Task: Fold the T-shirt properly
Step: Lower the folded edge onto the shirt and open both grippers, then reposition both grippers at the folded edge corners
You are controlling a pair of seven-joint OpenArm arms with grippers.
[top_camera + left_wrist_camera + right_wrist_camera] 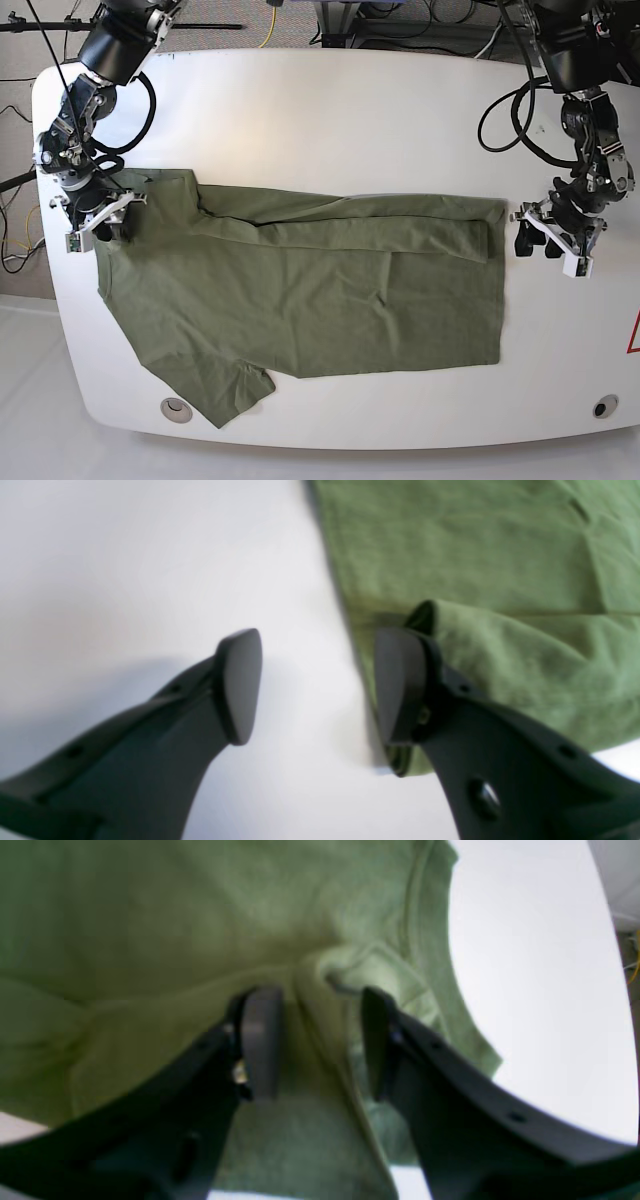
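A white bench (330, 90) carries the olive T-shirt (300, 290), spread flat with its far long edge already folded over. The left gripper (317, 685) stands with jaws apart over bare bench, the hem corner just beside its one jaw and nothing held. The right gripper (320, 1040) has jaws apart astride a raised ridge of cloth near the collar, not yet pinched. The shirt looks light, limp and wrinkle-prone; it is best taken at the doubled edge, at hem and shoulder together.
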